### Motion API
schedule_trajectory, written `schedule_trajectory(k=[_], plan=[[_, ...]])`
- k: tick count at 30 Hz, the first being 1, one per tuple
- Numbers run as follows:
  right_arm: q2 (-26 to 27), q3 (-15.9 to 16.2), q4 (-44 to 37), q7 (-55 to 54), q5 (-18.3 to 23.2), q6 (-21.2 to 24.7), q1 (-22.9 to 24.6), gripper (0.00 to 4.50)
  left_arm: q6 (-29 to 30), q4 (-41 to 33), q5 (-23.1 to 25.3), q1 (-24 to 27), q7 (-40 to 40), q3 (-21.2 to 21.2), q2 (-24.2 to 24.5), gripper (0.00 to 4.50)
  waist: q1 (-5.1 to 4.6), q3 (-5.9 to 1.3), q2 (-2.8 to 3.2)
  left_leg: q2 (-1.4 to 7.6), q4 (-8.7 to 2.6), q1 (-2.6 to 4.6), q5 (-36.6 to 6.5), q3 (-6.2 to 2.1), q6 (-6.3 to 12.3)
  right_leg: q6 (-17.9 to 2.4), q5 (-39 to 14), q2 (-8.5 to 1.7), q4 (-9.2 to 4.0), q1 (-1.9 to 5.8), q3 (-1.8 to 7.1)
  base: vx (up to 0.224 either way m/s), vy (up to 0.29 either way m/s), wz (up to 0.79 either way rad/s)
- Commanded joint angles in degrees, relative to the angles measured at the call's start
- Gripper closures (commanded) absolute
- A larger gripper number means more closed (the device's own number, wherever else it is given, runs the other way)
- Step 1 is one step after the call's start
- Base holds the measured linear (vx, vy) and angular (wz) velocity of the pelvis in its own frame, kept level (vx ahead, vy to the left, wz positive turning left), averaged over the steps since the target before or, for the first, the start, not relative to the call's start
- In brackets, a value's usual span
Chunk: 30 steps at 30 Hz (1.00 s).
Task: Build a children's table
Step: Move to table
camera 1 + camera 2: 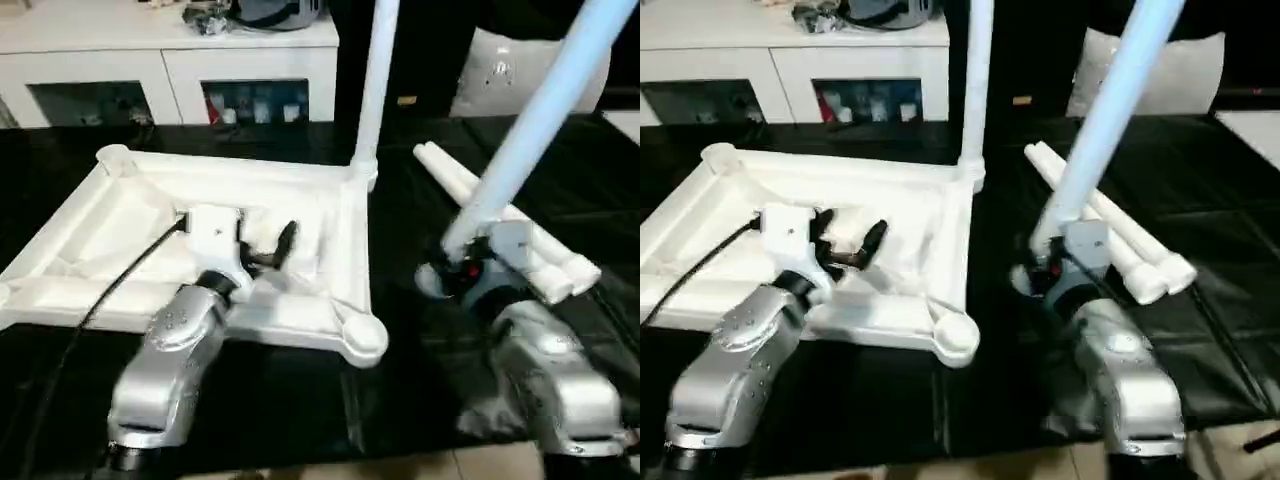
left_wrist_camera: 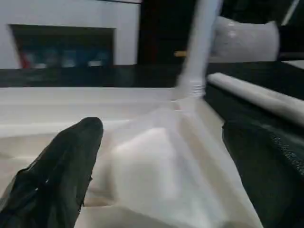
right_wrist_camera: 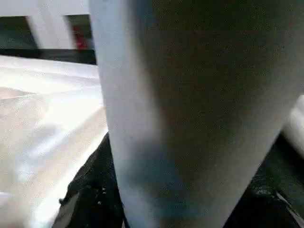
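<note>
— Fingers first: how do they stand?

— Black fingers (image 2: 57,175) of the left gripper (image 1: 262,248) are spread wide and hold nothing, hovering over the ribbed underside of the table top (image 1: 120,215). The right gripper (image 1: 462,268) pinches the thick end of a leg (image 1: 535,110), which slants up and away from it.

— And the table itself?

— The top lies upside down on the black work surface (image 1: 300,400). One fitted leg (image 1: 375,70) stands upright in the far corner socket. Two spare legs (image 1: 500,215) lie side by side just beyond the right gripper. The near corner socket (image 1: 362,338) is empty.

— What might go wrong?

— The held leg is long and gripped near one end, so it could probably swivel in the pinch or meet the socket at a tilt and jam. Swinging it across could knock the standing leg. With nothing holding the top down, a push might slide it.
</note>
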Motion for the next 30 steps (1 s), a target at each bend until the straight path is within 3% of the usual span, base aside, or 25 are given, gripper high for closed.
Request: schedule_trajectory(k=[1, 2, 3, 4, 5, 6, 7, 8, 9, 11, 12, 13, 14, 15, 17, 18, 19, 20, 21, 22, 23, 24, 25, 27, 30], plan=[[-1.0, -0.7, -0.8, 0.3, -0.2, -0.5, -0.4, 2.57, 0.2, -0.2, 0.2, -0.4, 0.1, -0.3, -0.3, 0.0, -2.28, -3.79, 0.34, 10.96, -5.98, 9.65, 13.8, -8.22, 29.48, 1.2, -2.4, -3.51, 3.07, -6.98, 1.58, 0.0, 0.0, 0.0], [-1.0, -0.7, -0.8, 0.3, -0.2, -0.5, -0.4, 2.57, 0.2, -0.2, 0.2, -0.4, 0.1, -0.3, -0.3, 0.0, -2.13, -3.22, -0.08, 10.55, -6.35, 8.58, 13.0, -7.37, 29.64, 2.0, -0.9, -4.01, 3.06, -6.96, 2.23, 0.0, 0.0, 0.0], [-1.0, -0.7, -0.7, 0.4, -0.2, -0.6, -0.5, 2.57, 0.2, -0.2, 0.2, -0.4, 0.1, -0.3, -0.3, 0.0, -1.56, -2.41, -1.42, 6.27, -6.15, 5.42, 4.3, -3.35, 25.0, 0.4, 3.8, -4.62, -1.23, -4.6, 3.32, 0.0, 0.0, 0.0], [-1.1, -0.6, -0.6, 0.5, -0.2, -0.6, -0.6, 2.57, 0.2, -0.2, 0.2, -0.4, 0.2, -0.4, -0.3, 0.0, 0.45, -1.39, -3.73, -0.5, -2.71, 0.97, -6.4, 1.86, 16.1, -3.0, -3.1, -6.87, -8.17, -0.06, 6.8, -0.011, -0.055, 0.08], [-1.1, -0.5, -0.5, 0.5, -0.2, -0.7, -0.6, 2.57, 0.2, -0.2, 0.3, -0.4, 0.1, -0.4, -0.3, 0.0, 1.47, -1.02, -3.73, -0.67, -0.15, -0.18, -6.2, 1.88, 12.42, -4.5, -15.0, -10.36, -10.45, 2.09, 8.8, -0.011, -0.055, 0.08], [-1.3, -0.5, -0.4, 0.6, -0.3, -0.8, -0.6, 2.57, 0.2, -0.2, 0.3, -0.5, 0.1, -0.3, -0.4, 0.0, 2.62, -1.96, -3.34, 0.3, 1.69, -2.18, -1.4, 0.81, 7.82, -7.5, -24.0, -11.49, -10.7, 4.95, 10.03, 0.008, -0.077, 0.03], [-1.3, -0.4, -0.4, 0.7, -0.4, -0.9, -0.6, 2.57, 0.2, -0.2, 0.3, -0.5, 0.1, -0.3, -0.3, 0.0, 2.87, -1.65, -2.89, 0.49, -0.03, -2.6, 1.5, 0.68, 6.3, -9.0, -22.2, -9.45, -10.39, 5.27, 8.63, 0.029, -0.063, -0.02], [-1.3, -0.5, -0.3, 0.7, -0.4, -0.9, -0.6, 2.57, 0.2, -0.2, 0.3, -0.5, 0.2, -0.4, -0.3, 0.0, 2.78, -1.46, -2.58, 0.64, -1.34, -2.37, 2.5, 0.89, 5.84, -9.6, -20.7, -7.98, -10.24, 5.05, 7.43, 0.029, -0.063, -0.02], [-1.3, -0.5, -0.3, 0.7, -0.5, -0.8, -0.7, 2.57, 0.2, -0.2, 0.3, -0.5, 0.2, -0.4, -0.3, 0.0, 2.28, -1.11, -0.84, 2.23, -5.22, -0.25, 1.0, 1.2, 4.82, -10.0, -17.5, -5.58, -9.76, 3.64, 4.29, 0.05, -0.008, -0.01], [-1.4, -0.5, -0.3, 0.8, -0.6, -1.0, -0.6, 2.57, 0.2, -0.2, 0.3, -0.5, 0.1, -0.4, -0.3, 0.0, 0.93, -1.7, -0.54, 3.21, -7.02, 3.17, -4.9, 0.94, 5.06, -10.6, -11.1, -2.76, -8.0, 2.25, 2.56, 0.071, 0.027, 0.06], [-1.4, -0.5, -0.3, 0.8, -0.6, -1.0, -0.6, 2.57, 0.2, -0.2, 0.3, -0.5, 0.1, -0.4, -0.3, 0.0, 0.57, -2.98, -0.09, 3.03, -7.26, 3.16, -1.5, 0.31, 6.79, -11.3, -3.6, -2.73, -7.16, 3.91, 2.05, 0.084, 0.032, 0.05], [-1.4, -0.4, -0.3, 0.8, -0.7, -1.0, -0.6, 2.57, 0.2, -0.2, 0.3, -0.5, 0.0, -0.4, -0.3, 0.0, 0.56, -3.13, 0.32, 3.29, -7.32, 4.42, 0.1, -0.02, 8.45, -11.4, -0.2, -2.61, -6.76, 2.9, 1.71, 0.095, 0.047, 0.0], [-1.4, -0.4, -0.3, 0.8, -0.7, -1.0, -0.6, 2.57, 0.3, -0.2, 0.3, -0.6, 0.0, -0.4, -0.3, 0.0, -0.69, -3.41, 0.21, 4.59, -6.97, 7.17, 6.2, -2.33, 16.92, -10.6, 4.9, -2.16, -4.5, 0.2, 0.58, 0.095, 0.047, 0.0], [-1.4, -0.4, -0.3, 0.8, -0.7, -1.0, -0.6, 2.57, 0.3, -0.2, 0.3, -0.6, 0.0, -0.4, -0.3, 0.0, -1.09, -3.25, 0.14, 5.12, -6.88, 7.86, 6.2, -2.8, 19.36, -10.5, 4.6, -2.55, -4.0, -0.86, 0.52, 0.096, 0.045, 0.06], [-1.8, -0.5, 0.0, 0.7, -0.9, -1.2, -0.7, 2.57, 0.4, 0.0, 0.6, -0.8, -0.2, -0.8, -0.3, 0.0, -1.16, -3.2, -0.66, 3.83, -5.84, 6.78, 8.8, -1.98, 23.9, -10.1, 7.7, -3.79, -4.61, -0.09, 1.33, 0.088, 0.025, 0.08], [-1.8, -0.5, 0.0, 0.7, -0.9, -1.2, -0.7, 2.57, 0.4, 0.0, 0.6, -0.8, -0.2, -0.8, -0.3, 0.0, -0.03, -3.5, -2.24, -0.74, -3.45, 1.28, 10.4, 1.08, 22.64, -10.3, 14.1, -4.62, -6.28, 5.37, 3.66, 0.055, 0.014, 0.06], [-2.0, -0.5, 0.1, 0.7, -1.2, -1.5, -0.8, 2.57, 0.9, 0.0, 0.6, -0.8, -0.4, -1.1, -0.1, 0.0, 1.36, -4.03, -2.01, -1.16, -2.07, -2.08, 10.4, 1.3, 19.24, -10.7, 15.5, -6.18, -7.19, 7.91, 5.17, 0.0, 0.0, 0.0], [-2.3, -0.5, 0.3, 0.7, -2.0, -2.0, -0.9, 2.57, 2.1, 0.0, 0.5, -0.8, -0.9, -1.6, 0.3, 0.0, 1.25, -4.03, -1.52, -0.41, -2.34, -3.19, 14.8, 0.73, 16.21, -10.5, 21.0, -5.21, -5.65, 7.82, 4.34, 0.0, 0.0, 0.0], [-2.5, -0.4, 0.5, 0.7, -2.3, -2.4, -0.9, 2.57, 2.6, 0.0, 0.4, -0.8, -1.4, -1.9, 0.6, 0.0, 1.07, -4.25, -0.87, 0.22, -2.77, -2.17, 19.4, 0.29, 15.18, -10.0, 25.3, -4.13, -4.23, 6.7, 3.24, 0.059, -0.005, 0.05], [-2.7, -0.4, 0.8, 0.7, -2.6, -3.1, -1.0, 2.57, 3.0, 0.0, 0.2, -0.8, -2.2, -2.3, 1.1, 0.0, 0.11, -4.78, 0.59, 2.58, -2.76, 3.96, 31.6, -2.31, 15.49, -8.3, 28.3, -1.64, -1.44, 1.39, 1.07, 0.111, -0.033, 0.08], [-3.1, -0.7, 1.2, 1.2, -2.6, -4.6, -1.1, 2.57, 3.6, 0.0, -0.2, -0.9, -4.4, -3.3, 2.2, 0.0, -0.96, -4.53, 0.22, 4.49, -2.33, 6.55, 36.6, -4.14, 18.34, -7.0, 24.0, -2.23, -1.07, -1.99, 1.38, 0.111, -0.033, 0.08], [-3.1, -0.8, 1.3, 1.4, -2.5, -4.8, -1.1, 2.57, 3.6, 0.1, -0.3, -1.0, -4.8, -3.4, 2.4, 0.0, -1.17, -4.96, -0.01, 5.93, -1.2, 7.63, 47.4, -5.85, 21.83, -4.5, 19.9, -4.87, -1.21, -4.47, 3.21, 0.137, -0.037, 0.04], [-3.2, -1.3, 1.3, 1.9, -1.9, -5.2, -1.1, 2.57, 3.7, 0.2, -0.5, -1.3, -6.4, -4.0, 3.3, 0.0, -0.15, -4.51, -1.38, 3.1, -0.16, 4.23, 50.7, -3.8, 18.17, -3.6, 28.0, -6.04, -2.14, -2.54, 5.33, 0.111, -0.023, -0.02], [-3.3, -2.2, 1.7, 2.7, -0.4, -4.5, -1.2, 2.57, 4.0, 0.3, -1.1, -1.8, -8.8, -4.6, 4.6, 0.0, 1.59, -4.71, -1.89, -0.03, -1.12, 0.16, 38.1, -0.81, 11.38, -2.4, 45.2, -4.48, -1.18, 1.34, 5.64, 0.105, -0.027, 0.01], [-3.7, -3.5, 2.5, 4.4, 1.9, -3.8, -1.7, 2.57, 4.9, 0.9, -2.2, -3.1, -13.4, -5.8, 7.2, 0.0, 2.09, -2.93, -1.24, 1.89, -4.03, 0.3, 11.1, -0.48, 2.94, -6.8, 30.7, -4.82, -3.09, 1.04, 4.76, 0.042, -0.03, 0.02]])
